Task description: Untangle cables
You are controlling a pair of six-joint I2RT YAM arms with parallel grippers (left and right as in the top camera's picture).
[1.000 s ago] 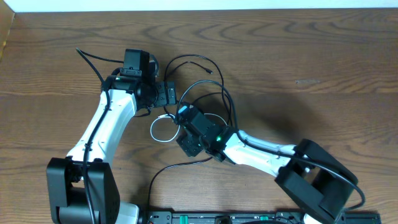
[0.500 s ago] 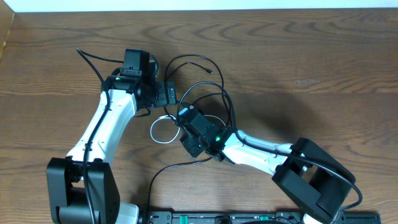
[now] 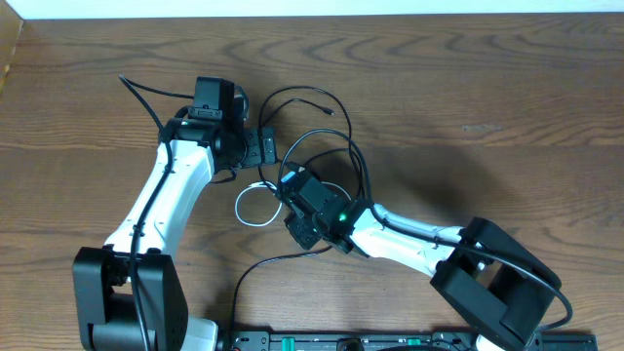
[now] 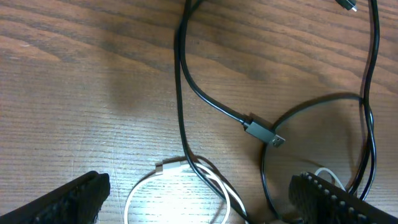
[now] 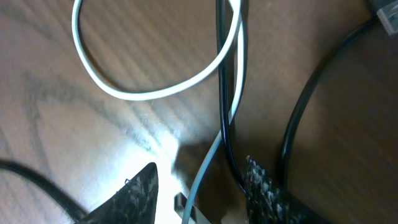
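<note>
The cables lie in a loose tangle at mid-table. A white cable (image 3: 238, 203) forms a small loop, and black cables (image 3: 363, 166) arc around and over it. My right gripper (image 3: 290, 183) is low over the tangle, its jaws partly closed. In the right wrist view the white cable (image 5: 143, 95) and a black cable (image 5: 222, 93) run between my fingers, with a gap still showing on the left. My left gripper (image 3: 258, 151) hovers just above, wide open and holding nothing. In its view the white loop (image 4: 171, 166) lies between the fingers, beside a black plug (image 4: 264, 130).
Another black cable end (image 3: 330, 110) curls toward the table's far side. A thicker black wire (image 3: 146, 90) runs off the left arm. A further black cord (image 3: 255, 265) bends toward the base rail (image 3: 341, 341) at the front edge.
The right gripper's jaws have narrowed around the white and black cables, and the gripper has shifted slightly. The left arm has stayed still and open.
</note>
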